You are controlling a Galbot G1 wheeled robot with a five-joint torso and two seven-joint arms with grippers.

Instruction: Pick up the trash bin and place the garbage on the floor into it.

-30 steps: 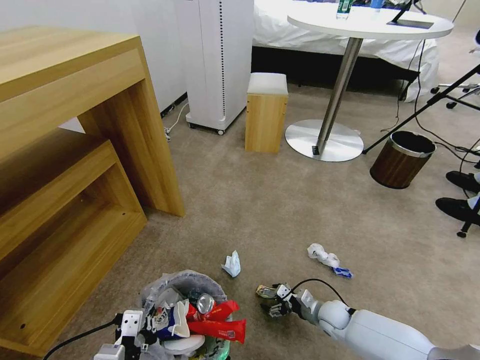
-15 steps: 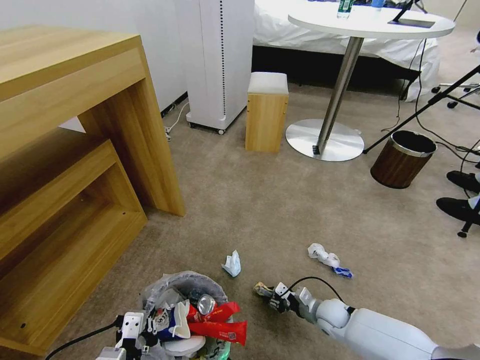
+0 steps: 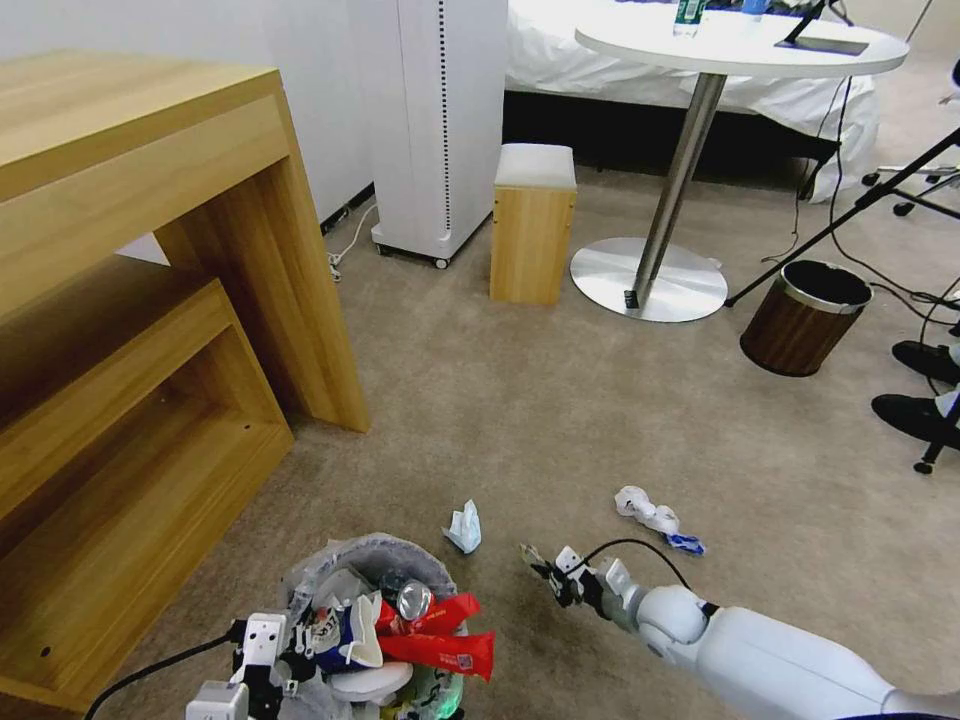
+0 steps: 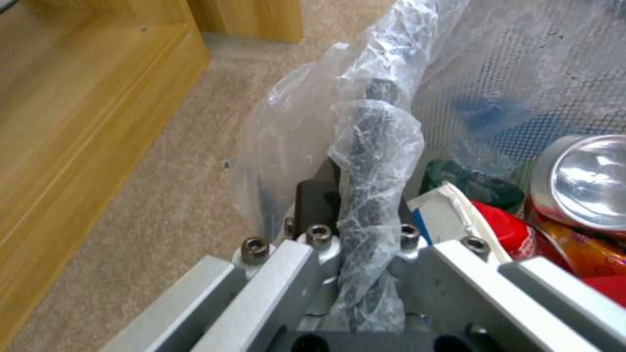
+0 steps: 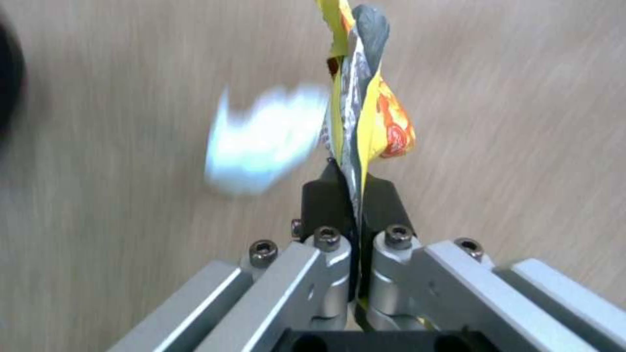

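Bin (image 3: 370, 570) is my landmark, overfull with cans and red packets. I have my left gripper (image 4: 355, 195) clamped on its bagged rim so it travels with me. Just right of the bin, my right gripper (image 5: 346, 188) has its pads closed on a yellow-orange wrapper (image 5: 365, 112), pinched at one end, probably so it hangs clear for dropping in. Crumpled paper (image 3: 464, 528) lies just beyond the bin; a white scrap (image 3: 648, 515) farther right. The bin's base is cut off.
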